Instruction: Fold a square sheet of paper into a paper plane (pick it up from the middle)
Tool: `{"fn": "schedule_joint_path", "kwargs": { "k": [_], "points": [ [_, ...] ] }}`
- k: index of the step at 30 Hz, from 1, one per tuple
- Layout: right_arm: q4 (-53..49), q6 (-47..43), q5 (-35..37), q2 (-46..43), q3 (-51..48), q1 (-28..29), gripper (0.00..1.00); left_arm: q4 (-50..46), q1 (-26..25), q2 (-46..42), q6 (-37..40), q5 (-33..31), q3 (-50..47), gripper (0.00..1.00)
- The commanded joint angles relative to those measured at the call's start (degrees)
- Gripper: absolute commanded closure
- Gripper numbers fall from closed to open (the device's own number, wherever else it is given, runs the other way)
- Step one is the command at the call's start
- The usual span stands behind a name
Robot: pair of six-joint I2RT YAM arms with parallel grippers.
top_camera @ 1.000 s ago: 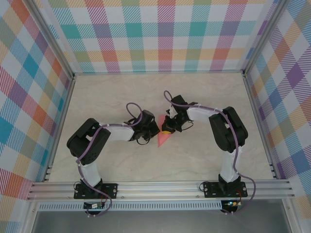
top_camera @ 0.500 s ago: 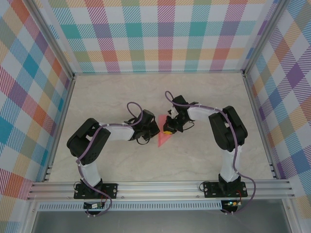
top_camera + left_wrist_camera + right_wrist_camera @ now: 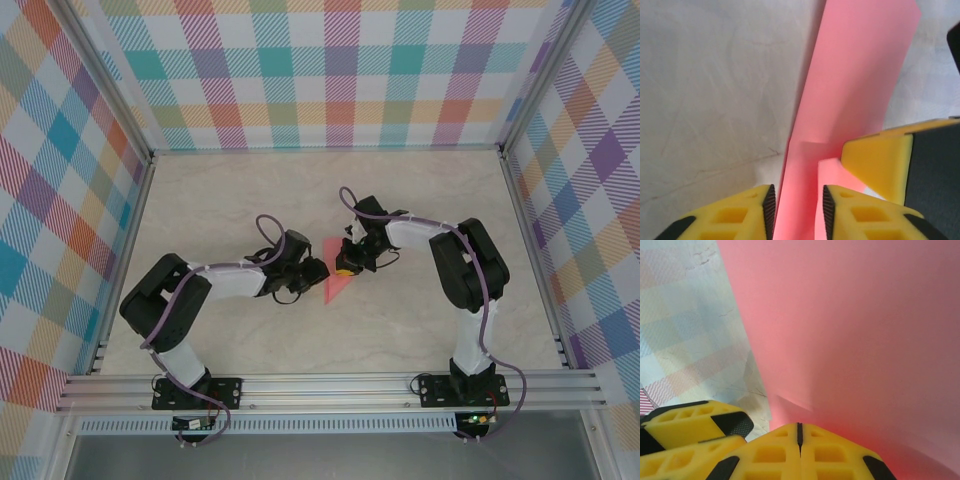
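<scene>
Left gripper [image 3: 797,200]: we saw it loosen, jaws narrowly parted astride the paper plane [image 3: 336,272].
Right gripper [image 3: 799,432]: closed tight, touching the paper plane's opposite side.
Meaning: we judged that crease pressed, release beginning.

paper plane [image 3: 333,284]: pink, flat on marbled table [image 3: 420,200], tip toward near edge | left gripper [image 3: 316,269]: at its left edge | right gripper [image 3: 345,266]: over its right side

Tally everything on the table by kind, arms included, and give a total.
Robot arms: 2, the left arm and the right arm
Pink paper plane: 1
Total: 3
</scene>
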Motion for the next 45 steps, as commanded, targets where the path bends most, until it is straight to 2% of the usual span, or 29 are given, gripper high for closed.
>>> {"fn": "schedule_joint_path", "kwargs": {
  "k": [1, 7, 13, 25, 35, 43, 45],
  "points": [
    [0.4, -0.2, -0.9, -0.6, -0.1, 0.0, 1.0, 4.4, 0.1, -1.7, 0.9, 3.8, -1.8, 0.65],
    [0.4, -0.1, -1.0, -1.1, -0.1, -0.1, 1.0, 7.1, 0.1, -0.6, 2.2, 6.5, -2.3, 0.63],
    [0.4, 0.0, -1.2, -1.1, -0.1, -0.1, 1.0, 8.1, 0.4, 2.2, 3.3, 7.5, -1.6, 0.7],
    [0.2, -0.1, -1.5, -1.8, -0.1, -0.1, 1.0, 11.0, 0.8, 4.9, 3.7, 9.4, -0.6, 0.75],
    [0.2, -0.1, -1.8, -1.9, 0.0, -0.2, 1.0, 11.6, 1.4, 4.7, 4.1, 9.4, -0.5, 0.84],
    [-0.1, -0.4, 0.3, -4.5, -0.5, -0.4, 1.0, 7.4, 1.4, 4.9, 6.1, 6.6, 0.6, 0.94],
    [0.7, -0.4, 0.9, -6.0, -1.5, -0.6, 0.97, 6.1, 1.4, 4.9, 7.0, 5.9, 1.0, 0.95]
  ]
}}
